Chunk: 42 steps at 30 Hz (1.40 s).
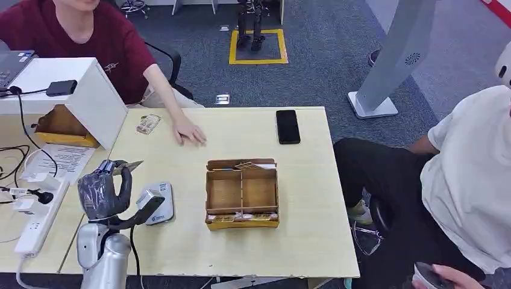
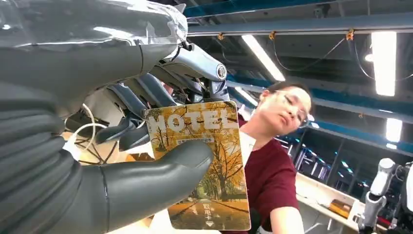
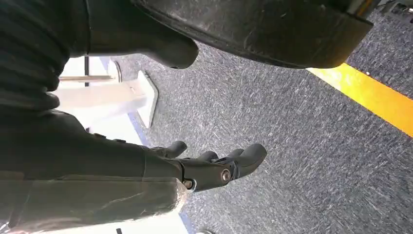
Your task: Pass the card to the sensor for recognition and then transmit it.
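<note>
Left hand (image 2: pixel 97 161) raised, thumb and fingers pinching hotel card (image 2: pixel 204 165) by one end. Card looks thin, stiff, light, glossy, likely slippery; edge grip suits. Sensor (image 1: pixel 158 203) sits just beside, below the hand. Right hand (image 3: pixel 204 168) hangs, empty, fingers loosely apart.

left robot hand (image 1: pixel 103 194) raised, pinching | right robot hand (image 3: pixel 214 165) hanging, fingers apart

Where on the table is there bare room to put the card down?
Bare wood lies between the cardboard box and the phone, and right of the box to the table edge. The left is crowded: sensor, left hand, person's hand.
</note>
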{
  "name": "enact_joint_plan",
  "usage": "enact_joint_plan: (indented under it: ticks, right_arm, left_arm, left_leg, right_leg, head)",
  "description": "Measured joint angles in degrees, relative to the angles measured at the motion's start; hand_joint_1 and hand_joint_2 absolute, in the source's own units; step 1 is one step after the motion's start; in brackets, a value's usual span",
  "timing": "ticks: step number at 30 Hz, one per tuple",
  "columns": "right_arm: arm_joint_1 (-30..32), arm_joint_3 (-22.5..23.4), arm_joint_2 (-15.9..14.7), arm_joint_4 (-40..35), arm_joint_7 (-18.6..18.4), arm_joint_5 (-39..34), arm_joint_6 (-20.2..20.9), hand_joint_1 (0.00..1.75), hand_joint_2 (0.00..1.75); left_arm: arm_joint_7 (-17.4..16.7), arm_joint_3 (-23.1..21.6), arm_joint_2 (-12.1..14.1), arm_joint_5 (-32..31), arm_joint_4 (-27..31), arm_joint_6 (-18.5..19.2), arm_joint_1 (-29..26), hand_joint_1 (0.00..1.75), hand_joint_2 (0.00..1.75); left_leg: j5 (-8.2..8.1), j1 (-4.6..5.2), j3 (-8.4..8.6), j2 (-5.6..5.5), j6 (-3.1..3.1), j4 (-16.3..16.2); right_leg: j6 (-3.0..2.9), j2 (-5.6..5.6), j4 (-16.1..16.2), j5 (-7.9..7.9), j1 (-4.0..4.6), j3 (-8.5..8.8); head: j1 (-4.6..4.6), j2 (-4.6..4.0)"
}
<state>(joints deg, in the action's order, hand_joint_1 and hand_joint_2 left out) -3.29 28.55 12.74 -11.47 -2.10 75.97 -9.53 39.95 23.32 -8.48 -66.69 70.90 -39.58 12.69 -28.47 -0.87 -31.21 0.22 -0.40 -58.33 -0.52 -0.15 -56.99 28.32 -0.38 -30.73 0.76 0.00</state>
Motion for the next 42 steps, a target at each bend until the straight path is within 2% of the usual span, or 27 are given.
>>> enact_joint_plan:
  ticks: [2,4,6,9,14,18,20,23,28,30,33,42]
  right_arm:
    - [0.0,0.0,0.0,0.0,0.0,0.0,0.0,0.00,1.75]
    - [0.0,0.0,0.0,0.0,0.0,0.0,0.0,0.00,1.75]
    - [0.0,0.0,0.0,0.0,0.0,0.0,-0.1,0.00,1.75]
    - [0.0,0.0,0.0,0.0,0.1,-0.5,-0.3,0.00,1.75]
    - [0.1,0.5,0.0,0.0,0.8,-2.9,-1.2,0.00,1.75]
    - [0.1,2.0,0.0,0.0,1.3,-4.6,-1.9,0.00,1.75]
    - [0.1,2.7,0.0,0.0,1.1,-4.7,-2.1,0.00,1.75]
    - [0.1,3.2,0.0,0.0,1.0,-4.8,-2.2,0.00,1.75]
    - [0.1,5.1,0.0,0.0,1.2,-8.0,-2.8,0.00,1.75]
    - [0.1,7.0,0.0,0.0,1.2,-11.3,-2.7,0.00,1.75]
    - [0.1,9.0,0.0,0.0,1.5,-12.0,-2.5,0.00,1.75]
    - [0.0,10.5,0.0,-0.1,1.4,-11.2,-2.3,0.00,1.75]
  left_arm:
    - [0.0,0.0,0.0,0.1,0.0,0.0,0.0,1.75,1.75]
    - [0.0,-0.1,0.0,2.9,0.0,0.0,0.1,1.75,1.75]
    - [-0.1,-1.0,0.4,10.4,-1.7,0.0,0.8,1.75,1.75]
    - [-3.0,-4.9,2.4,23.0,-4.3,2.0,1.2,1.75,1.75]
    - [-6.2,-10.6,5.4,35.7,-5.9,10.5,1.5,1.75,1.75]
    - [-7.7,-11.8,7.0,42.9,-6.7,16.6,1.5,1.75,1.75]
    - [-9.9,-11.9,7.9,47.5,-7.1,22.5,1.4,1.75,1.75]
    - [-10.1,-11.9,9.2,49.8,-7.8,25.0,0.9,1.75,1.75]
    - [-10.1,-11.9,11.4,51.7,-8.7,26.1,0.8,1.75,1.75]
    - [-10.1,-11.8,12.3,52.7,-8.8,26.5,0.8,1.75,1.75]
    - [-10.3,-11.4,13.4,53.3,-8.8,27.0,0.7,1.75,1.75]
    - [-10.4,-11.1,14.3,53.3,-8.8,27.5,0.7,1.75,1.75]
  left_leg:
    - [0.00,0.00,0.00,0.00,0.00,0.0]
    - [0.00,0.00,0.00,0.01,0.00,0.0]
    - [0.00,0.00,0.00,0.00,0.00,0.0]
    - [0.00,-0.01,0.00,0.07,0.00,0.0]
    - [0.02,-0.02,-0.01,0.11,-0.04,0.0]
    - [0.02,-0.02,-0.02,0.13,-0.04,0.0]
    - [0.02,-0.02,-0.03,0.12,-0.04,0.0]
    - [0.02,-0.02,-0.03,0.14,-0.04,0.0]
    - [0.02,-0.02,-0.05,0.13,-0.04,0.0]
    - [0.02,-0.02,-0.06,0.13,-0.04,0.0]
    - [0.02,-0.02,-0.06,0.13,-0.04,0.0]
    - [0.03,-0.01,-0.06,0.12,-0.04,0.0]
  right_leg:
    - [0.00,0.00,0.0,0.00,0.00,0.00]
    - [0.00,0.01,0.0,0.00,0.00,-0.03]
    - [0.00,0.00,0.0,0.00,0.00,-0.04]
    - [-0.03,0.06,0.0,-0.02,0.00,-0.07]
    - [-0.04,0.11,0.0,-0.02,0.01,-0.08]
    - [-0.04,0.14,0.0,-0.02,0.01,-0.09]
    - [-0.04,0.13,0.0,-0.02,0.01,-0.09]
    - [-0.04,0.14,0.0,-0.02,0.01,-0.11]
    - [-0.08,0.13,0.0,-0.05,0.01,-0.11]
    - [-0.08,0.12,0.0,-0.05,0.01,-0.11]
    - [-0.08,0.12,0.0,-0.05,0.01,-0.12]
    - [-0.09,0.10,0.0,-0.06,0.01,-0.12]
  head:
    - [-0.02,0.00]
    - [-0.02,0.00]
    - [-0.02,0.00]
    - [0.00,0.00]
    - [-0.02,0.00]
    - [0.00,0.00]
    - [0.00,0.00]
    - [0.00,0.00]
    - [-0.02,0.00]
    - [-0.02,0.00]
    - [0.00,0.00]
    - [0.00,0.00]
